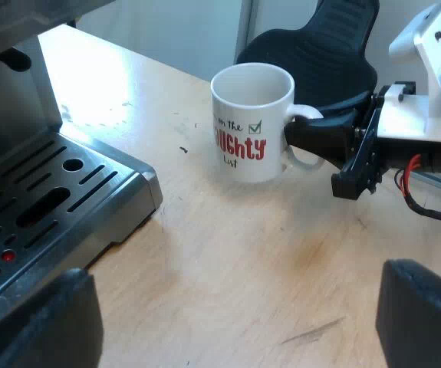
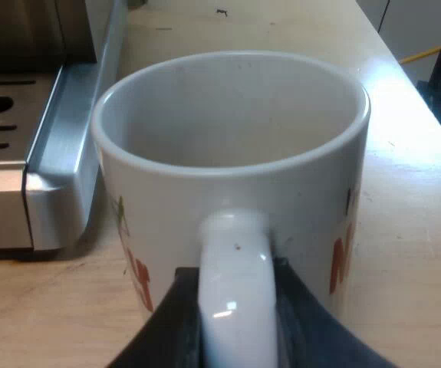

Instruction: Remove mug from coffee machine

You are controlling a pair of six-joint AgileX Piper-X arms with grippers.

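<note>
left wrist view: my left gripper (image 1: pixel 232 276) hangs over the wooden table (image 1: pixel 228 245), its two fingers (image 1: pixel 36 322) spread wide with nothing between them. the white mug (image 1: pixel 251 123) is held upright above the table, off the coffee machine (image 1: pixel 9 107). it is near the corner of the slotted metal drip tray (image 1: pixel 44 207) but apart from it. taking the mug's red lettering (image 1: pixel 239 146) as six o'clock, its handle (image 1: pixel 308 113) sticks out at three o'clock, and the right gripper (image 1: pixel 297 138) is at that handle.

right wrist view: the right gripper (image 2: pixel 235 322) pinches the mug's handle (image 2: pixel 234 245), one black finger (image 2: pixel 166 330) pressed on each side. the mug (image 2: pixel 228 123) is empty. with the handle at six o'clock on the rim, the drip tray (image 2: pixel 59 153) lies at about nine o'clock, just beside the mug.
</note>
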